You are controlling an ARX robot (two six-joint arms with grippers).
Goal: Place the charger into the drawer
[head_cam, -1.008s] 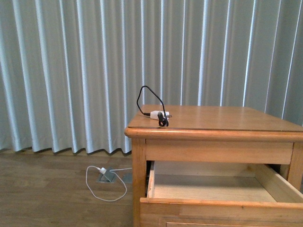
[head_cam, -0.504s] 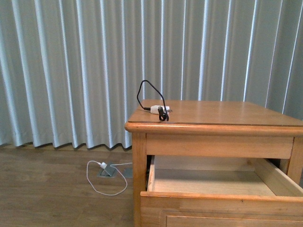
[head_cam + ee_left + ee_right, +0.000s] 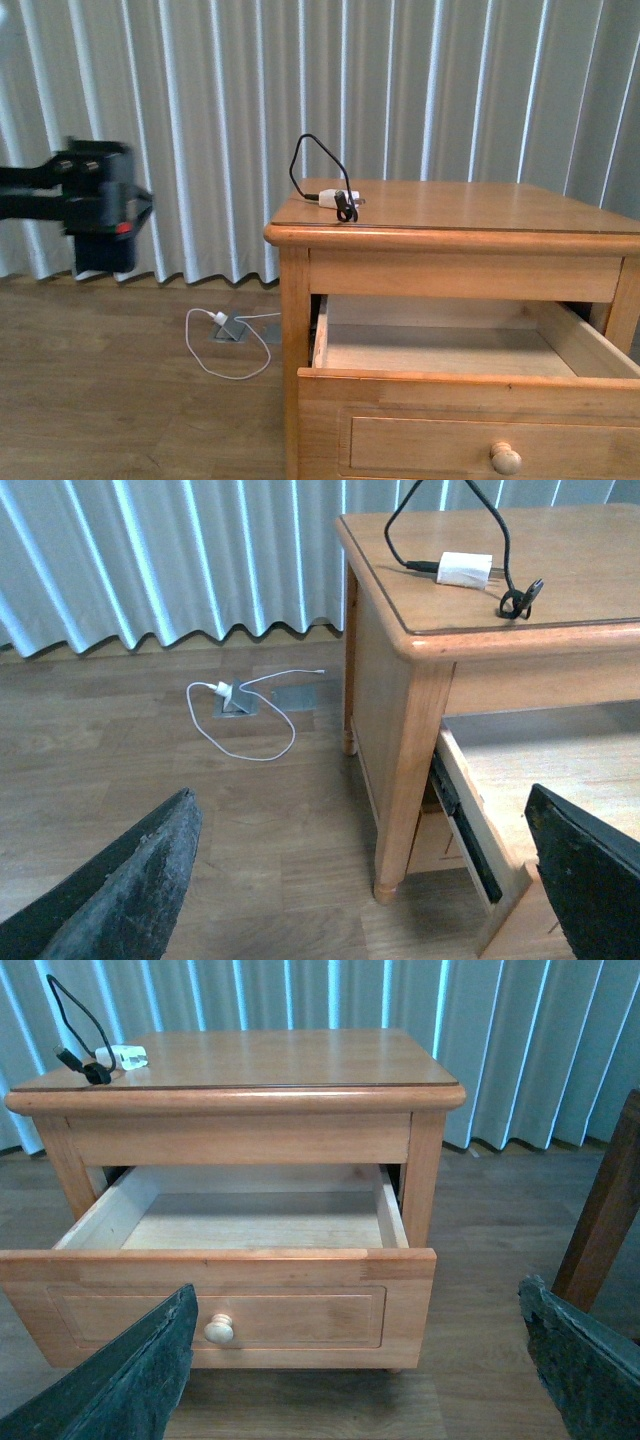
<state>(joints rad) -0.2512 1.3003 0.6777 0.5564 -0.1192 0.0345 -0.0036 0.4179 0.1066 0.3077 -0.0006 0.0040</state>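
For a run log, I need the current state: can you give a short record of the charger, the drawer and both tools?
charger: on the nightstand top near its left edge, black cable looped up, nothing gripping it
drawer: pulled open, visible inside looks empty
left tool: open, holding nothing, left of the nightstand
right tool: open, holding nothing, facing the drawer front
floor: white plug with white cable

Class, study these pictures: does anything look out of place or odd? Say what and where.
The charger sits at the nightstand's top left front corner, its black cable arching into the air. The drawer below stands open and empty.
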